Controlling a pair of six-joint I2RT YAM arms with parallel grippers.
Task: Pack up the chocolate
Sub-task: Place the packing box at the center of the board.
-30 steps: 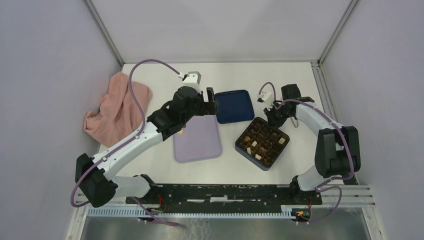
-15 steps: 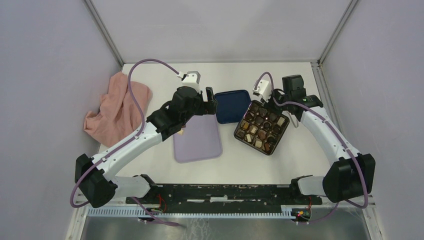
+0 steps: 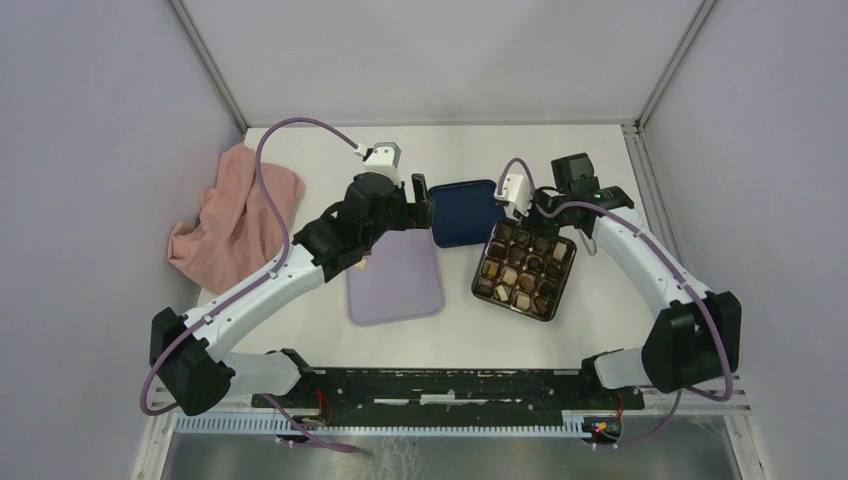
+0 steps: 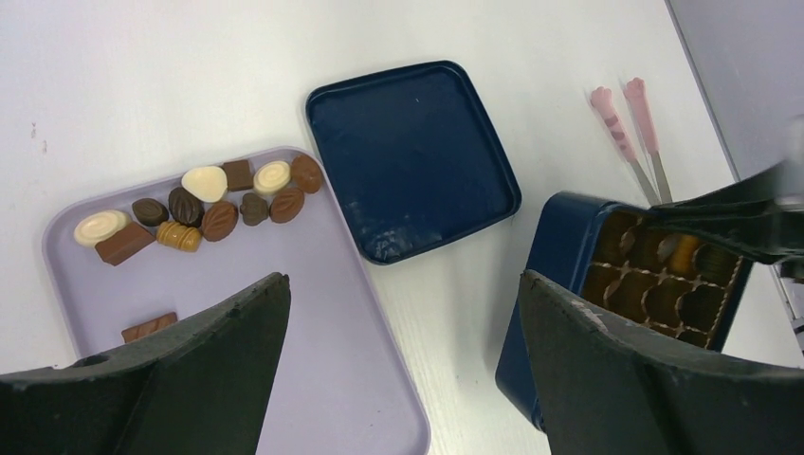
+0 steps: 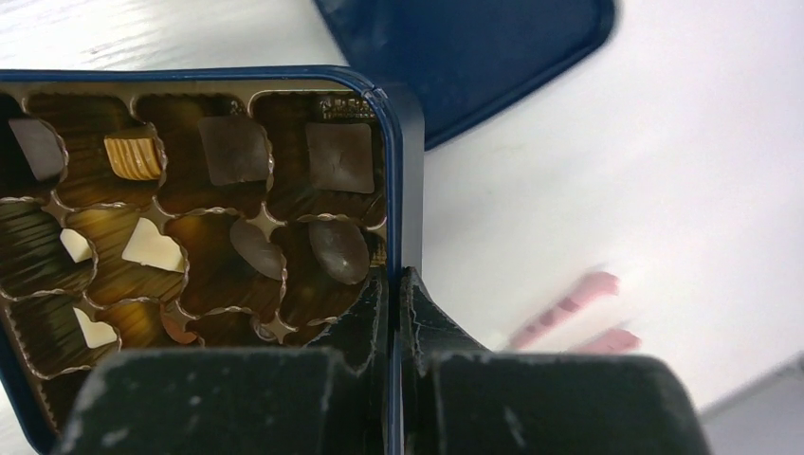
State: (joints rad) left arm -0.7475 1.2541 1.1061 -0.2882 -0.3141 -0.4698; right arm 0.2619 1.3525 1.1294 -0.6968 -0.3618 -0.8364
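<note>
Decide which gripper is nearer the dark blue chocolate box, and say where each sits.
Right. The right gripper is clamped on the box wall near a far corner; the left gripper hangs open above the lilac tray, to the box's left, not touching it.

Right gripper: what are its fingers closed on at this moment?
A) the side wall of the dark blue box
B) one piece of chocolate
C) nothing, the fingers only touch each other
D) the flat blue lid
A: in the right wrist view the right gripper pinches the upright side wall of the dark blue box, with one finger inside the box and the other outside.
</note>
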